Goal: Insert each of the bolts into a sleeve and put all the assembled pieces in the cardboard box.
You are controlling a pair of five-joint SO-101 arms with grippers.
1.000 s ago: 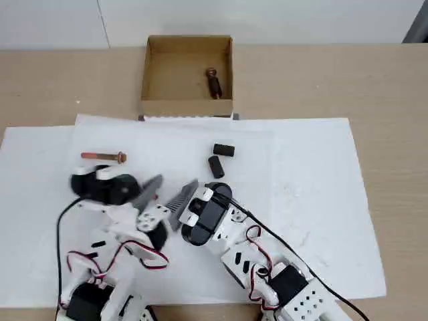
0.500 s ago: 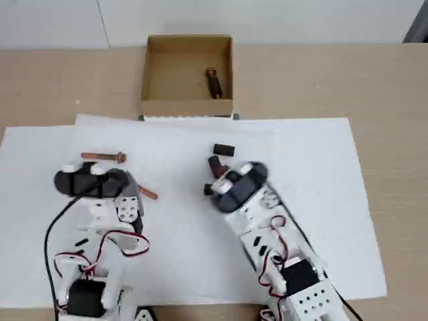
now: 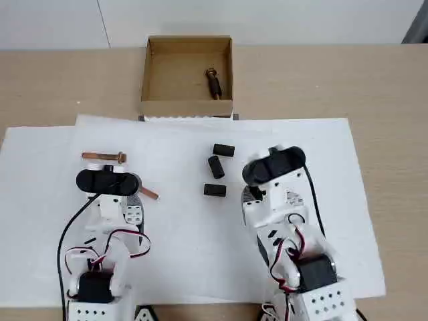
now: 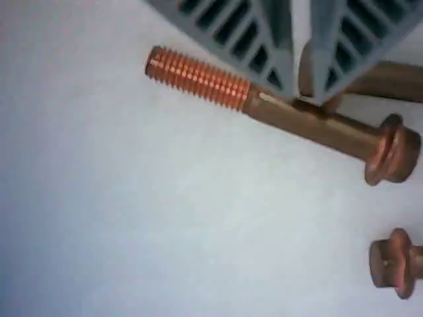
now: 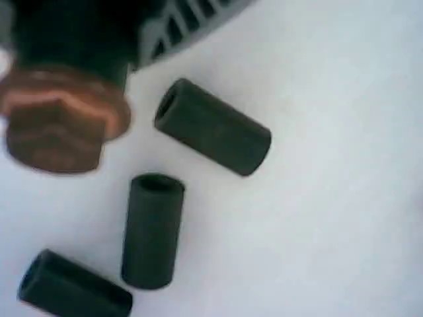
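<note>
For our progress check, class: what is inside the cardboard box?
One assembled piece lies inside the cardboard box, its copper head showing; the dark sleeve covers its shank.

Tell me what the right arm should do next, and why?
Probably carry its load toward the cardboard box. The right gripper holds a bolt that seems to have a dark sleeve on it, and one finished piece lies in that box.

Large white paper sheet (image 3: 334, 154) flat on a light wooden table (image 3: 388, 80).
</note>
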